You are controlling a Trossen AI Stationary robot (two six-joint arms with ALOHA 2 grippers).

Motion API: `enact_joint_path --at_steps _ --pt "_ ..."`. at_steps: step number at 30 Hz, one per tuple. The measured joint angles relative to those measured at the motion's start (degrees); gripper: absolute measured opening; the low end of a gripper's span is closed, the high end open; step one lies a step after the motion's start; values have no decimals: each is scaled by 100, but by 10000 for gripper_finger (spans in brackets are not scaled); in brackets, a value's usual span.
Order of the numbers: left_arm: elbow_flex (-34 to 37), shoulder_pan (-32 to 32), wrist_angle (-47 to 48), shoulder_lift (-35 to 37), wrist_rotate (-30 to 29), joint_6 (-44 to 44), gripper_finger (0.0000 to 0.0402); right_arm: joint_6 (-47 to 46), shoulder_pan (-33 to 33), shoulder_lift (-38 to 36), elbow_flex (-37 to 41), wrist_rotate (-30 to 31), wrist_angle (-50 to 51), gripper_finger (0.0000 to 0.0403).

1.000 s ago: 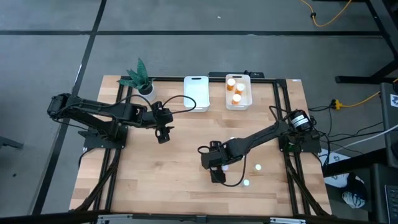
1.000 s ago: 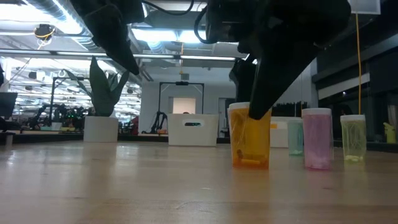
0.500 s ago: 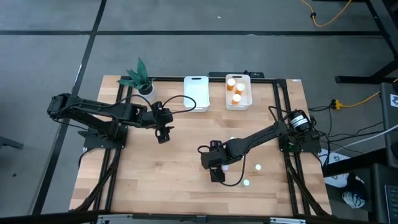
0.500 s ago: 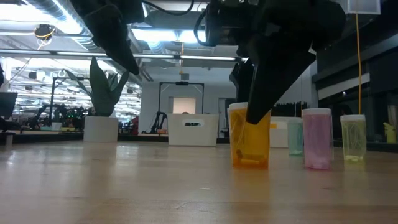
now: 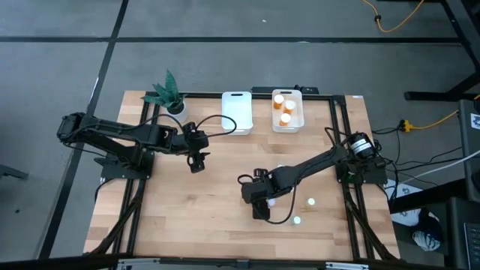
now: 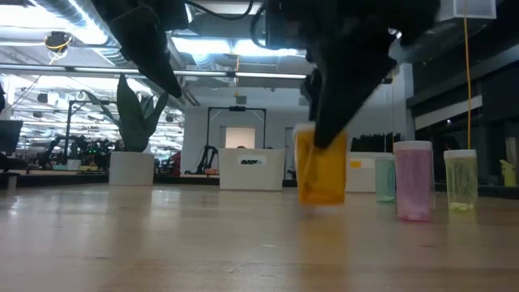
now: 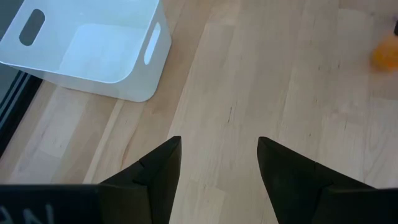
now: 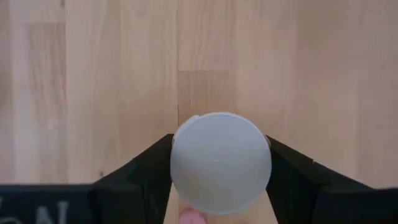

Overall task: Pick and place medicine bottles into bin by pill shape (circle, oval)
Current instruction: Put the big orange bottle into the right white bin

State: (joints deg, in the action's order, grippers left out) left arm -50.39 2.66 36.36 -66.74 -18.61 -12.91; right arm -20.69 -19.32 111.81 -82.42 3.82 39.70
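My right gripper (image 5: 259,204) stands at the table's middle right, shut on an orange medicine bottle (image 6: 322,170) with a white cap (image 8: 221,162). The bottle hangs just above the wood. My left gripper (image 5: 196,160) is open and empty above bare wood left of centre, which also shows in its wrist view (image 7: 217,155). Small pale bottles (image 5: 310,201) (image 5: 297,220) stand on their bases on the table to the right of my right gripper. In the low view they show as a pink bottle (image 6: 413,180), a yellow-green one (image 6: 462,180) and a teal one (image 6: 385,178). My right gripper pinches the orange bottle at its top end, one finger (image 8: 146,174) on each side of the white cap's rim (image 8: 180,146). The fingers come from above and point down. The bottle hangs upright below them, its base (image 6: 322,199) a little clear of the table.
Two white bins stand at the far edge: the left one (image 5: 237,112) shows nothing inside, the right one (image 5: 297,120) holds three orange bottles (image 5: 283,109). A potted green plant (image 5: 169,94) stands at the far left. Bare wood lies between the two grippers.
My right gripper has gone up with the orange bottle. The bottle stood on the table a second ago and now hangs upright, lifted just clear, shifted slightly sideways.
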Motion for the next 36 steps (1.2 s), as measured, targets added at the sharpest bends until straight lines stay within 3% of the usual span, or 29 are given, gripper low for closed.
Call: enact_joint_path --at_steps 10,22,29,36 --pt "0 0 1 0 -1 0 202 -459 53 -394 -991 1859 2670 216" --pt "-2 0 -1 0 -11 0 202 -1203 782 -2377 -642 3217 4043 217" --pt "0 -1 -4 0 -11 0 202 -716 2053 -3521 256 3092 3526 215" --pt "-2 0 -2 0 -22 0 202 413 3569 -4018 1579 1835 1729 215"
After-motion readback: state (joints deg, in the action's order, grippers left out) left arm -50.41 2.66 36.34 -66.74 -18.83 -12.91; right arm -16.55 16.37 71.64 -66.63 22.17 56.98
